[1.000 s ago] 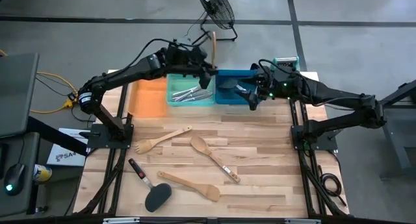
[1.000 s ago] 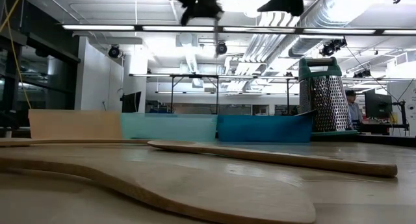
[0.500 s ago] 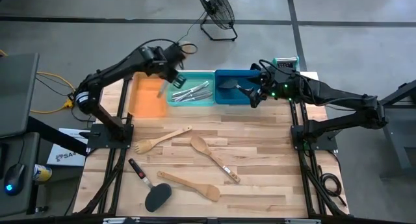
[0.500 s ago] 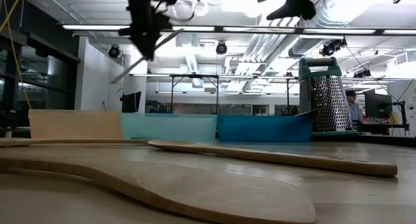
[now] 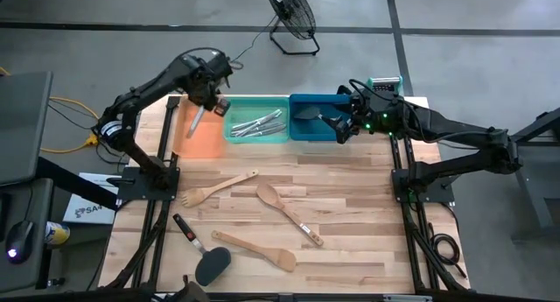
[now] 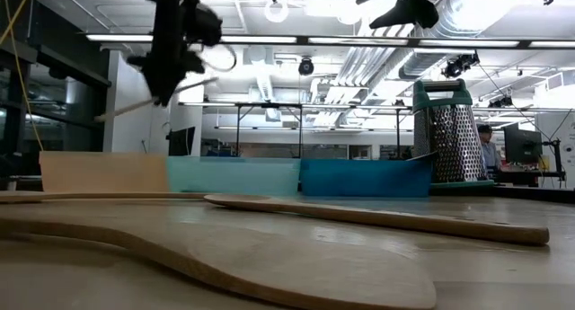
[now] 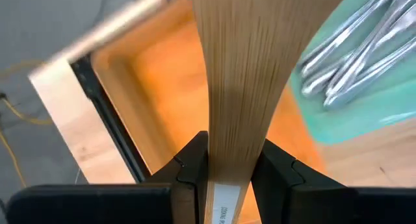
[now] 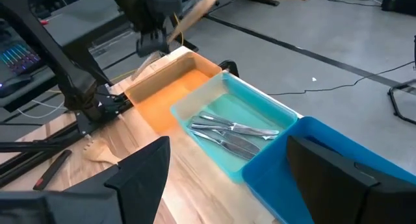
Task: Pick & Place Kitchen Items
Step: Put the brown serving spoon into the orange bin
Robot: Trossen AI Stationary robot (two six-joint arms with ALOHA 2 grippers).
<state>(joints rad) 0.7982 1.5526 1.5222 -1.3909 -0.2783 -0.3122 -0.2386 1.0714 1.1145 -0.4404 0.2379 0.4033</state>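
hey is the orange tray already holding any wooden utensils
No, the orange tray shows only its bare floor in the right wrist view, while the left gripper holds a wooden utensil above it.

No text can be read for certain. At the bottom of the left wrist view a white label (image 7: 227,210) on the wooden handle (image 7: 250,74) carries small print, too blurred to read. At the left edge of the high view a white sheet (image 5: 87,207) shows dark letters, also illegible.
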